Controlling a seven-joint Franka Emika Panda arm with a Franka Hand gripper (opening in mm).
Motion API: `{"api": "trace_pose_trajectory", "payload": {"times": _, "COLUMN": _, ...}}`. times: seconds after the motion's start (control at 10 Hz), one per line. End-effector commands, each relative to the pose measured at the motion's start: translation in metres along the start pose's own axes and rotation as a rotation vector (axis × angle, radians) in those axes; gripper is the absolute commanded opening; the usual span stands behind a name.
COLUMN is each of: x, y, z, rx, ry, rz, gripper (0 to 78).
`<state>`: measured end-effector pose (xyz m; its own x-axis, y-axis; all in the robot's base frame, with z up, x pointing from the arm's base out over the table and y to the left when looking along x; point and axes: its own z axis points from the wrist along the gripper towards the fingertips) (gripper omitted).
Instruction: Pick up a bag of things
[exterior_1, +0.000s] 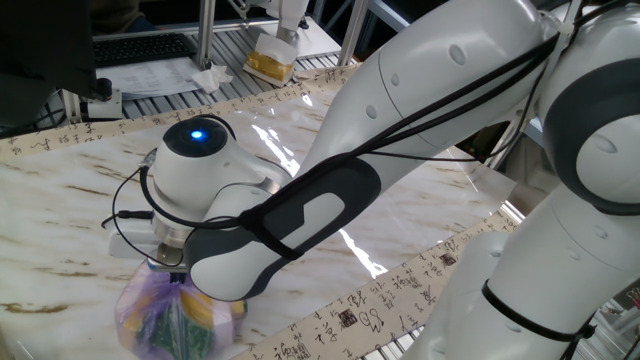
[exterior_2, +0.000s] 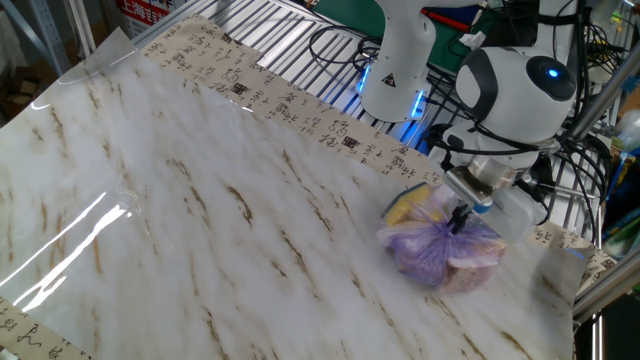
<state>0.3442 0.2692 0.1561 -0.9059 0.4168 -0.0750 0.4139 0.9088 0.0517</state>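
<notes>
The bag of things (exterior_2: 440, 250) is a lumpy pale-purple plastic bag with yellow and green items inside. It rests on the marble-patterned table (exterior_2: 200, 200) near its right end, and it also shows in one fixed view (exterior_1: 165, 315) at the bottom left. My gripper (exterior_2: 459, 218) points straight down onto the bag's gathered top, and its fingers are half open, closing on the knot. In one fixed view the white wrist (exterior_1: 195, 175) hides most of the fingers, so only the gripper's (exterior_1: 168, 268) lower edge shows above the bag.
My own white base (exterior_2: 396, 60) stands behind the table's far edge among cables. A yellow block (exterior_1: 270, 65) and a keyboard (exterior_1: 140, 48) lie on the rack beyond the table. The bag sits close to the table's patterned border (exterior_1: 350, 320).
</notes>
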Motion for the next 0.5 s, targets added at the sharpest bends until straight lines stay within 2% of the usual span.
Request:
{"api": "trace_pose_trajectory", "payload": {"times": 0.1, "x": -0.008, "y": -0.004, "z": -0.045, "rx": 0.023, "ry": 0.029, "rz": 0.003, "gripper": 1.2}}
{"api": "trace_pose_trajectory", "payload": {"times": 0.5, "x": -0.012, "y": -0.011, "z": -0.067, "rx": 0.031, "ry": 0.043, "rz": 0.001, "gripper": 1.2}}
